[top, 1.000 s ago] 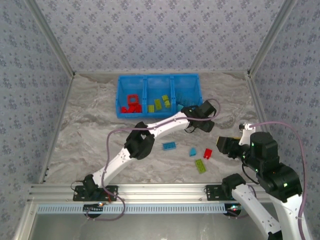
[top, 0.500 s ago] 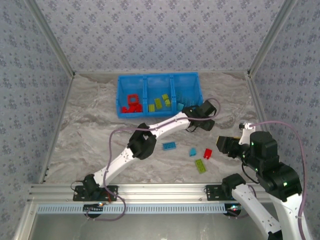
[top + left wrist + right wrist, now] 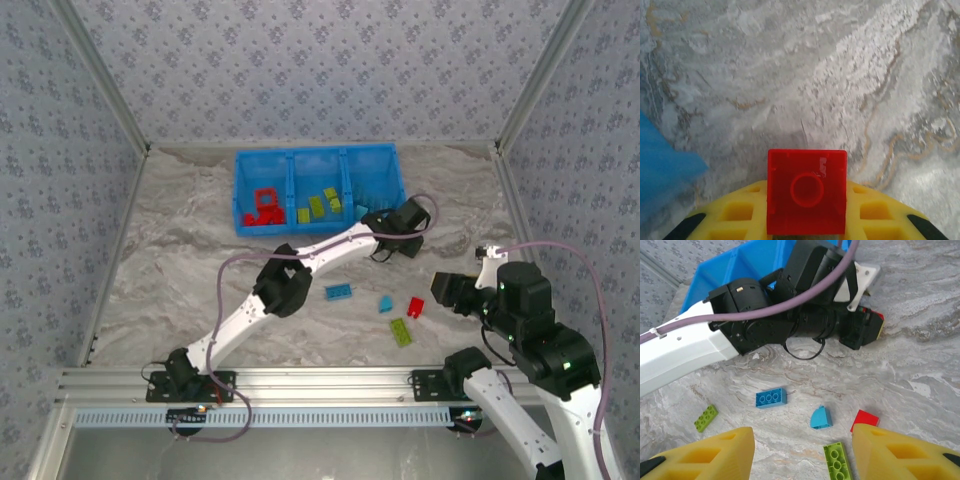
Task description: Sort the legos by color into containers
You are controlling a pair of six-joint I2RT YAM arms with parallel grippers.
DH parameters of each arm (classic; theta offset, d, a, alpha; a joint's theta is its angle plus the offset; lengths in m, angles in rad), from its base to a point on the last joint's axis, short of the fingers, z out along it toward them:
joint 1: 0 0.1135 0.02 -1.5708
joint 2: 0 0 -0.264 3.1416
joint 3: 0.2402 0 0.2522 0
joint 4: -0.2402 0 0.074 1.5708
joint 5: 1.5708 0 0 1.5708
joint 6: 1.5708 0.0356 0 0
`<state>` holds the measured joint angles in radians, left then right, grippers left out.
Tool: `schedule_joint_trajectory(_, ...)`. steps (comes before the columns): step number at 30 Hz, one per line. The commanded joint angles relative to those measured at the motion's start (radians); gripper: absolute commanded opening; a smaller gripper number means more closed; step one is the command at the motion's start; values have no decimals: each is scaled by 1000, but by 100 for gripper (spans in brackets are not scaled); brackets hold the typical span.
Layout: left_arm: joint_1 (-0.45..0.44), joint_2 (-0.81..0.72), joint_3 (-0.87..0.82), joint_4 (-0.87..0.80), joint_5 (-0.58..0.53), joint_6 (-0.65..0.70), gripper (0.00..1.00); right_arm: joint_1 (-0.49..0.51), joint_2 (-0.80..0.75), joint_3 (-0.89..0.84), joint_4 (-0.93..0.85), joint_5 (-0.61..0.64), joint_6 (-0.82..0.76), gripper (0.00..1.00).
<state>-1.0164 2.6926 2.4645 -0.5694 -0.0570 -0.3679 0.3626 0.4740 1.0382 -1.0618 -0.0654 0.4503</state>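
- Over the last second the left jaws have closed, and they now grip a small red square plastic brick with its hollow underside showing.
- The left arm has edged slightly towards the bright blue three-compartment plastic bin.
- We see that arm stretched diagonally across the marbled grey worktop, holding the brick just beside the bin's near right corner.
- The right jaws stay open and empty above loose bricks.
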Motion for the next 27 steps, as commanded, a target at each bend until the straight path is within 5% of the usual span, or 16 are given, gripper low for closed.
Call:
schedule_joint_trajectory(1, -41, -184, -128, 70, 2, -36, 23, 6, 0, 23, 47, -46, -44, 57)
schedule_joint_trajectory(10, -21, -694, -742, 197, -9, -166, 24, 7, 38, 60, 138, -273, -185, 56)
schedule_joint_trajectory(15, 92, -985, -1026, 119, -28, -221, 24, 59, 81, 4, 275, -290, -172, 56)
schedule_joint_trajectory(17, 160, -1069, -1087, 61, -32, -217, 25, 145, 115, -14, 330, -225, -174, 56)
schedule_joint_trajectory(23, 420, -1196, -1169, -7, 37, -150, 26, 609, 331, 3, 488, 165, -240, 56)
schedule_joint_trajectory(27, 569, -1131, -1133, 17, 139, -108, 26, 734, 489, 16, 649, 209, -228, 56)
